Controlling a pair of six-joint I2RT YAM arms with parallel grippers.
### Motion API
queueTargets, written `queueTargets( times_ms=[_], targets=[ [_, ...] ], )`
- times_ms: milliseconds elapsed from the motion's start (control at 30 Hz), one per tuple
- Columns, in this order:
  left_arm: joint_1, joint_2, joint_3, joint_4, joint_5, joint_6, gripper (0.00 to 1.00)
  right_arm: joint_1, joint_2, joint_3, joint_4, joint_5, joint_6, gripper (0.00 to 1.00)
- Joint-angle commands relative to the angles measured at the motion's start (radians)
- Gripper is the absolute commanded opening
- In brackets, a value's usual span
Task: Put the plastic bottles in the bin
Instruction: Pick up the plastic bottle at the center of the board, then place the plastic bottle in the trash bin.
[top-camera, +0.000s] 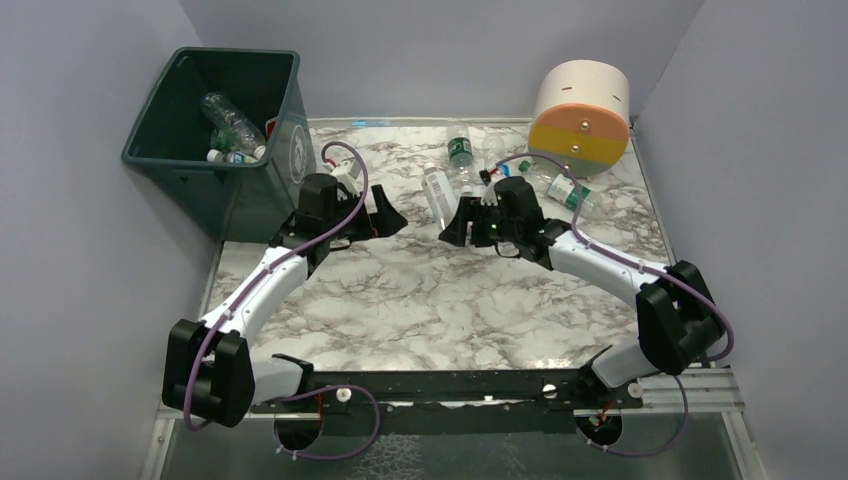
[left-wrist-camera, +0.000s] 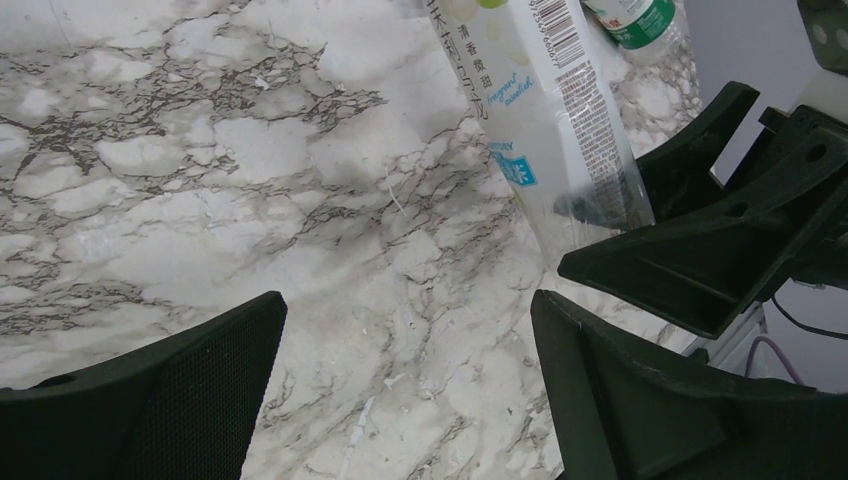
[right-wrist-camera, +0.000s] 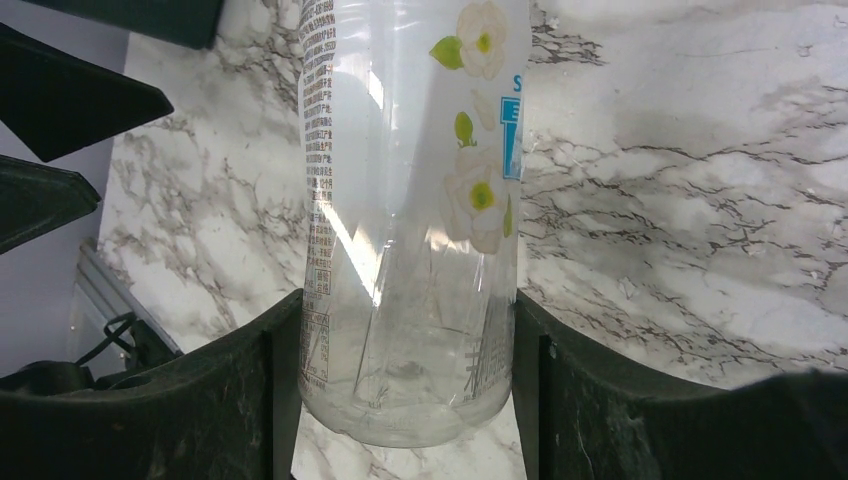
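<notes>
A clear plastic bottle (right-wrist-camera: 410, 200) with a white flower label has its base clamped between my right gripper's (right-wrist-camera: 407, 390) fingers; from above this bottle (top-camera: 437, 192) points toward the back and the right gripper (top-camera: 456, 222) is shut on it. Whether it rests on the marble I cannot tell. My left gripper (top-camera: 390, 218) stands open over bare marble just left of it, and in the left wrist view the left gripper (left-wrist-camera: 408, 330) has nothing between its fingers. The dark green bin (top-camera: 285, 140) at the back left holds several bottles (top-camera: 232, 122).
More bottles lie on the table: a green-labelled one (top-camera: 460, 150) at the back and another (top-camera: 565, 188) behind the right arm. A big cream, orange and yellow cylinder (top-camera: 580, 115) stands back right. Grey walls close both sides.
</notes>
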Motion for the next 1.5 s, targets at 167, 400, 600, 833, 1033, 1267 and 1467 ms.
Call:
queueTargets(
  times_ms=[167,400,600,833,1033,1267,1467],
  targets=[
    [-0.006,-0.027,-0.026,0.15,0.092,-0.147,0.99,0.004,-0.073,-0.023,0.112,-0.063,0.046,0.59],
    [-0.006,-0.022,-0.05,0.256,0.14,-0.302,0.99,0.005,-0.124,-0.01,0.114,-0.068,0.042,0.59],
    [-0.006,-0.02,-0.084,0.387,0.149,-0.461,0.99,0.005,-0.139,-0.012,0.126,-0.105,0.049,0.59],
    [-0.006,0.0,-0.09,0.515,0.14,-0.605,0.99,0.004,-0.19,-0.044,0.162,-0.165,0.065,0.6],
    [-0.007,0.006,-0.095,0.562,0.116,-0.651,0.99,0.016,-0.2,-0.074,0.197,-0.206,0.093,0.6],
    [-0.015,0.016,-0.09,0.579,0.09,-0.665,0.99,0.077,-0.17,-0.068,0.23,-0.201,0.107,0.6],
    [-0.019,0.028,-0.093,0.584,0.084,-0.664,0.99,0.112,-0.141,-0.044,0.247,-0.195,0.113,0.6]
  ],
)
